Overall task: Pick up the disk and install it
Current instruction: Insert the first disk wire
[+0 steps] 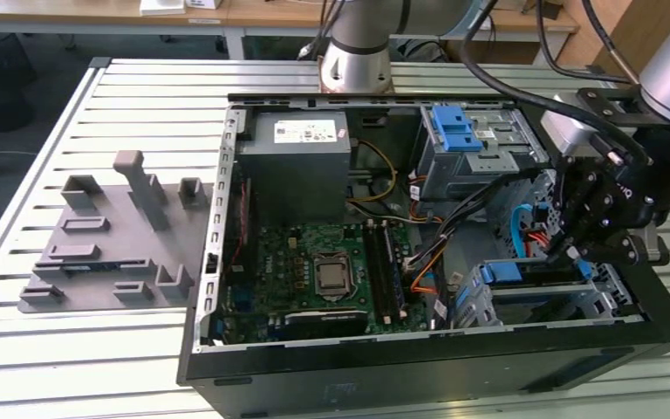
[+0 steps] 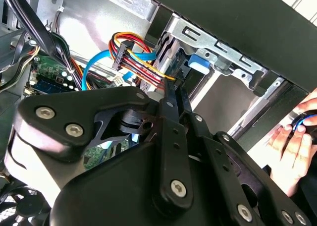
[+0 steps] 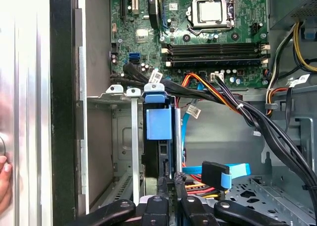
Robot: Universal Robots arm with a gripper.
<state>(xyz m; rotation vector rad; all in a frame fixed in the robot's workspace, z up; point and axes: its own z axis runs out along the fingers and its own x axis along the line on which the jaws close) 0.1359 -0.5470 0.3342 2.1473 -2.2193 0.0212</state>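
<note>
The disk point(image 3: 158, 159) stands on edge in a slot of the metal drive cage point(image 3: 124, 137) inside the open computer case point(image 1: 428, 371). Its blue plastic frame point(image 3: 158, 123) shows on its end. In the exterior view the blue frame point(image 1: 522, 272) shows in the cage at the case's front right corner. My gripper point(image 3: 171, 182) hangs just over the disk's end, its two black fingers drawn together to a narrow tip. In the second wrist view that gripper point(image 2: 171, 84) points at the blue frame tab point(image 2: 198, 65). Nothing shows between the fingers.
Loose orange, black and blue cables point(image 3: 218, 174) run beside the cage. A grey metal box point(image 1: 300, 157), a second cage with a blue latch point(image 1: 457, 131) and the motherboard point(image 1: 324, 271) fill the case. A grey fixture point(image 1: 114, 236) lies outside. A person's hand point(image 2: 292, 137) rests by the case.
</note>
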